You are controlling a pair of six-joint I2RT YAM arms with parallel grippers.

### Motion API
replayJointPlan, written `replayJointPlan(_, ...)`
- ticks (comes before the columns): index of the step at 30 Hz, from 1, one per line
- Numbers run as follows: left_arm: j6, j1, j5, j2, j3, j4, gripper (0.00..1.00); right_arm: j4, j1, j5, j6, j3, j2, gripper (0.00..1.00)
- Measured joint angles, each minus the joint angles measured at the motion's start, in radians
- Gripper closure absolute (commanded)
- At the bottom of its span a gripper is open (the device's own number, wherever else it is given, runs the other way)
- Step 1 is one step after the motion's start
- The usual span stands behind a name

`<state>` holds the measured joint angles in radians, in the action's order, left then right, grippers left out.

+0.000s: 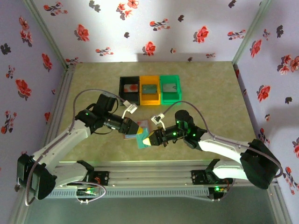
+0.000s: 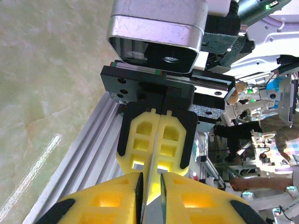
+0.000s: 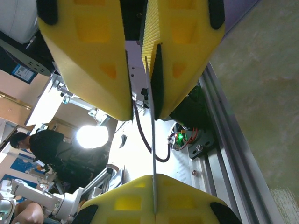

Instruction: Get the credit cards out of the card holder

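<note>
A thin credit card [image 1: 141, 141] is held on edge between my two grippers, well above the table. My right gripper [image 1: 149, 138] is shut on one end of it. In the right wrist view its fingertips [image 3: 154, 205] pinch the card's edge [image 3: 152, 149]. My left gripper [image 1: 135, 127] straddles the other end, its jaws narrowly apart. In the left wrist view the card [image 2: 152, 158] runs from the right gripper [image 2: 154, 163] down into the left gripper [image 2: 150, 189], lying against one pad with a slit beside the other. The pinkish card holder [image 1: 144, 126] lies on the table under the grippers, mostly hidden.
Three small bins stand in a row at mid-table: black [image 1: 129, 80], orange [image 1: 150, 99] and green [image 1: 170, 78], each with something flat inside. An aluminium rail [image 1: 149, 169] runs along the near edge. Flowered walls enclose the table.
</note>
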<state>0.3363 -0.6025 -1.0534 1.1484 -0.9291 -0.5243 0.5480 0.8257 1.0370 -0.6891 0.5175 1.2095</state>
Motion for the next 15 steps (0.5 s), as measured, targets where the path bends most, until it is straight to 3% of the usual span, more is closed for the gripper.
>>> replayJointPlan(8,-0.003,0.000,-0.018,0.000,0.000,0.001,0.99,0.000,0.000,0.022,0.003,0.005,-0.001,1.00)
replayJointPlan(11,-0.003,0.000,-0.024,0.000,0.000,0.005,1.00,-0.002,0.000,0.023,0.010,0.005,-0.006,1.00)
replayJointPlan(15,-0.003,-0.002,-0.032,0.000,0.000,0.019,1.00,-0.049,0.000,0.001,0.048,0.009,-0.034,0.74)
